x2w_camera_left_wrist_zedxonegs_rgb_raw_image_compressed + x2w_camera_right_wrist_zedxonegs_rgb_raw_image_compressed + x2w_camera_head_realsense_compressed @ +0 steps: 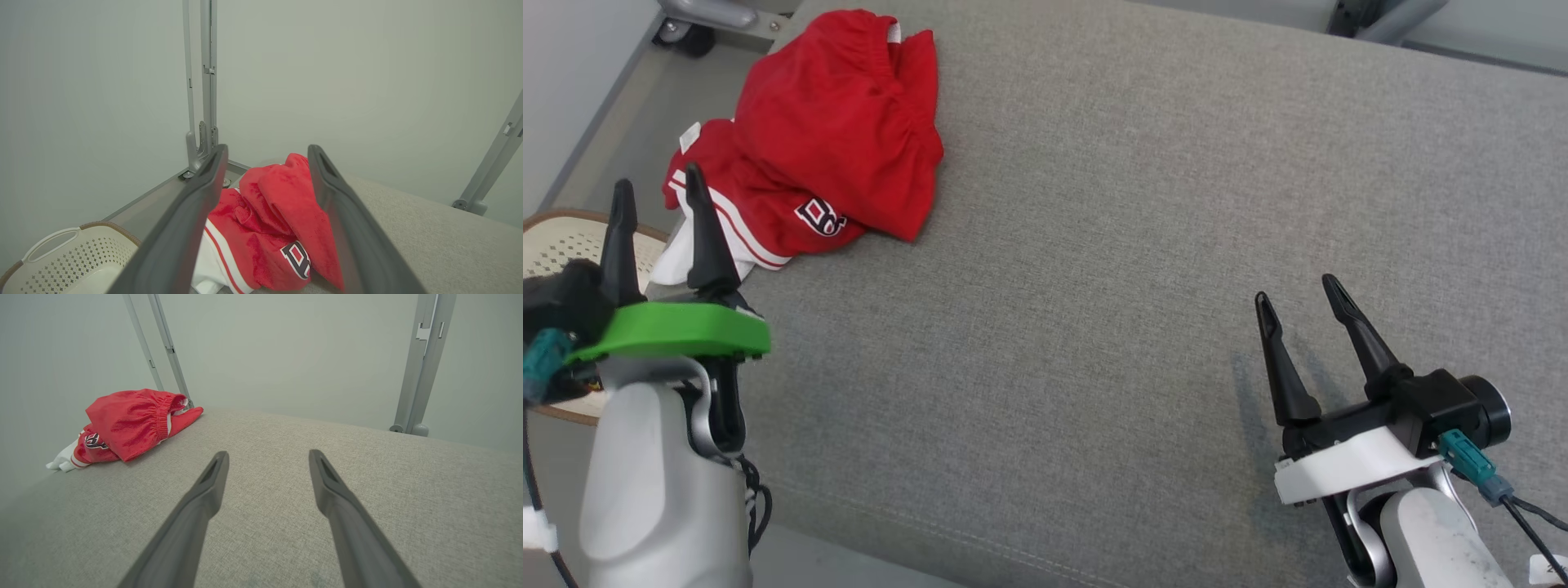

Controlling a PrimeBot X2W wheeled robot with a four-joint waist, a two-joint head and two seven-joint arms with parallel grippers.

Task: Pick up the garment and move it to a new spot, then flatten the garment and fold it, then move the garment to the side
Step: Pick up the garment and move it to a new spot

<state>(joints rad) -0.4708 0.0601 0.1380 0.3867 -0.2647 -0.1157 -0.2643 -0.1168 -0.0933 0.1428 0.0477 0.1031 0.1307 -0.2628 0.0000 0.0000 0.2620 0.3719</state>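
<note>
**Grey cushion, red garment at its far left corner: pick-up not yet begun**

Woven grey fabric covers the cushion (1143,245), which looks flat and firm, with a stitched seam along its near edge. The garment (841,139) lies crumpled at the far left corner, and one part hangs over the left edge. It is red, slightly glossy cloth with a gathered elastic waistband, white stripes and some white cloth showing. Left of the cushion and lower down stands a pale perforated basket (556,245) with a brown rim.

The left gripper (658,175) hovers just near of the garment, its jaws spread and empty. In the left wrist view the heap sits in line between the fingers. The right gripper (1294,287) hangs at the near right, well apart from the garment, also spread and empty over bare fabric. A small dark-and-white crest (818,216) marks the garment's near side.

This looks like the first step, the pick-up. The next move likely calls for the left gripper to go forward and down, then pinch a thick fold. The smooth cloth may slip, and the overhanging part may drag toward the basket.
</note>
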